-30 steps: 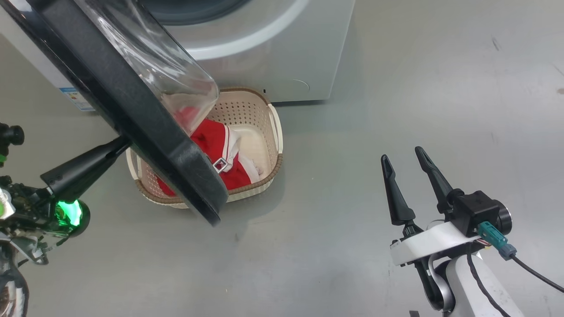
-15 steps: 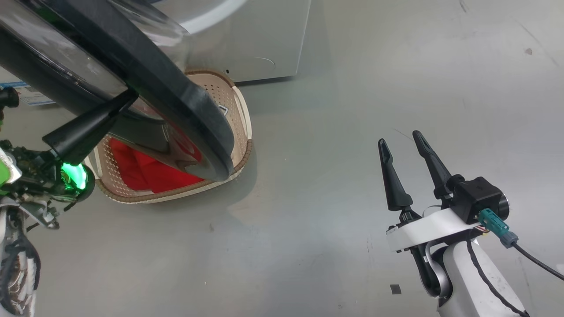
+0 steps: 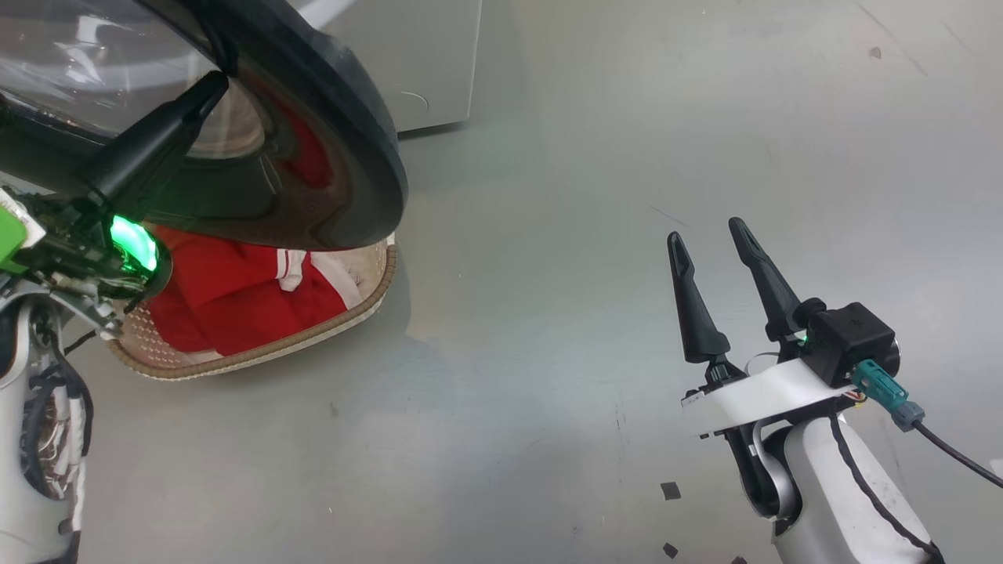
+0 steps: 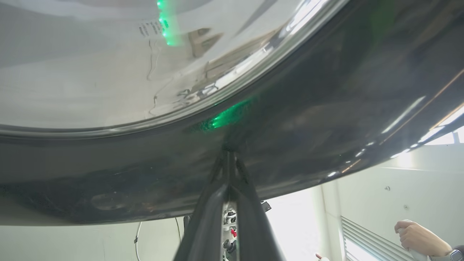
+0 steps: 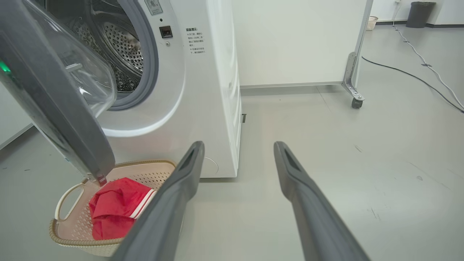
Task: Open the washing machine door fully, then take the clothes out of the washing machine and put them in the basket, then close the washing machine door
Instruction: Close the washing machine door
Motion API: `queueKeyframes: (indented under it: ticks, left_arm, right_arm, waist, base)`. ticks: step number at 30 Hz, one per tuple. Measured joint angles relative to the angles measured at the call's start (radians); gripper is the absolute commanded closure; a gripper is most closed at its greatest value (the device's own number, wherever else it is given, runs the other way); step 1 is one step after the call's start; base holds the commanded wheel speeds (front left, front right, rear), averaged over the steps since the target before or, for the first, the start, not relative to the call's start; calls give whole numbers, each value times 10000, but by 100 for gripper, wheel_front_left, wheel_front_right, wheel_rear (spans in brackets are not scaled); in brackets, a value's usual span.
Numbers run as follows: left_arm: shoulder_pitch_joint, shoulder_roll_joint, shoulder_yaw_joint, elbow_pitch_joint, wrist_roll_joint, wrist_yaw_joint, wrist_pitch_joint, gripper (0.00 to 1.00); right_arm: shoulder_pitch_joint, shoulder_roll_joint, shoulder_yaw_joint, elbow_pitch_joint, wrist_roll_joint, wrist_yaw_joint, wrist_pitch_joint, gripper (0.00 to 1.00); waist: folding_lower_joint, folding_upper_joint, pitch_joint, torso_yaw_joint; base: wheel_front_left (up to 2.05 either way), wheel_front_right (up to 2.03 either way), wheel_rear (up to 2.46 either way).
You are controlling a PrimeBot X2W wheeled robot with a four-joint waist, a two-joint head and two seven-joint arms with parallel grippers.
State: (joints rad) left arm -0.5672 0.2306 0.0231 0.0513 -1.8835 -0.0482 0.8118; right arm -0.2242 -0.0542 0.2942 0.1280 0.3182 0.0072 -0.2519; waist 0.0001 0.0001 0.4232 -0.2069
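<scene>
— What are your hands doing?

— My left hand [image 4: 228, 156] is pinching fully shut with nothing in it, its tip pressing against the glossy black frame of the washing machine door [image 3: 353, 133]. My right hand [image 3: 707, 231] is hovering over the floor [image 3: 548, 329], fingers spread wide and empty, well apart from the door.

— And the laundry?

— The clothes [image 5: 112, 212] are lying in the basket [image 3: 313, 342], which is sitting on the floor just in front of the washing machine [image 5: 206, 90]. The door is standing partly open, jutting out over the basket.
</scene>
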Motion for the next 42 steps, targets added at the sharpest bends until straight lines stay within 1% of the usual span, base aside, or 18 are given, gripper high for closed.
queueKeyframes:
  ticks: [6, 9, 14, 15, 18, 24, 25, 28, 30, 36, 40, 42]
  left_arm:
    - [-604, -261, 65, 527, 332, -2, -562, 100]
    - [-901, -291, 65, 759, 529, -12, -788, 100]
    - [-1346, -387, 92, 1166, 675, -25, -1216, 100]
    - [-1448, -403, 94, 1260, 759, -25, -1300, 100]
    - [-1813, -458, 134, 1547, 1051, -23, -1578, 100]
    - [-2426, -527, 176, 2117, 1179, -17, -1992, 100]
    - [-2519, -550, 186, 2238, 1187, -17, -2067, 100]
    - [-2772, -614, 259, 2539, 1252, -17, -2301, 100]
    - [-2936, -640, 284, 2744, 1252, -21, -2364, 100]
    - [-3257, -685, 351, 3329, 1519, -88, -2688, 100]
    - [-3417, -709, 288, 3591, 1569, -113, -2711, 100]
    - [-3428, -685, 113, 3682, 1693, -201, -2579, 100]
  right_arm:
    - [-37, 8, 117, -92, 290, -25, -2, 0]
    - [-92, 13, 178, -136, 447, -100, -2, 0]
    - [-159, 19, 303, -217, 587, -119, -2, 0]
    - [-161, 19, 318, -236, 602, -188, -2, 0]
    - [-188, 23, 330, -276, 658, -199, -2, 0]
    - [-335, 40, 435, -313, 765, -207, -2, 0]
    - [-346, 42, 441, -320, 790, -276, -2, 0]
    - [-348, 44, 476, -324, 857, -291, -2, 0]
    - [-350, 46, 479, -328, 894, -355, -2, 0]
    - [-360, 50, 502, -330, 932, -370, -2, 0]
    - [-384, 50, 504, -330, 934, -431, -2, 0]
    - [-397, 52, 472, -332, 932, -464, -2, 0]
  waist:
    - [0, 0, 89, -309]
    - [-1, -1, 133, -453]
    - [-1, 0, 197, -689]
    - [0, 0, 212, -734]
    - [0, 0, 271, -863]
    - [0, 0, 400, -1106]
    - [0, 0, 418, -1141]
    - [0, 0, 461, -1235]
    - [0, 0, 479, -1278]
    - [0, 0, 466, -1347]
    - [0, 0, 459, -1351]
    - [0, 0, 449, -1338]
  base:
    - [0, 0, 0]
    - [0, 0, 0]
    - [0, 0, 0]
    - [0, 0, 0]
    - [0, 0, 0]
    - [0, 0, 0]
    - [0, 0, 0]
    - [0, 0, 0]
    - [0, 0, 0]
    - [0, 0, 0]
    - [0, 0, 0]
    - [0, 0, 0]
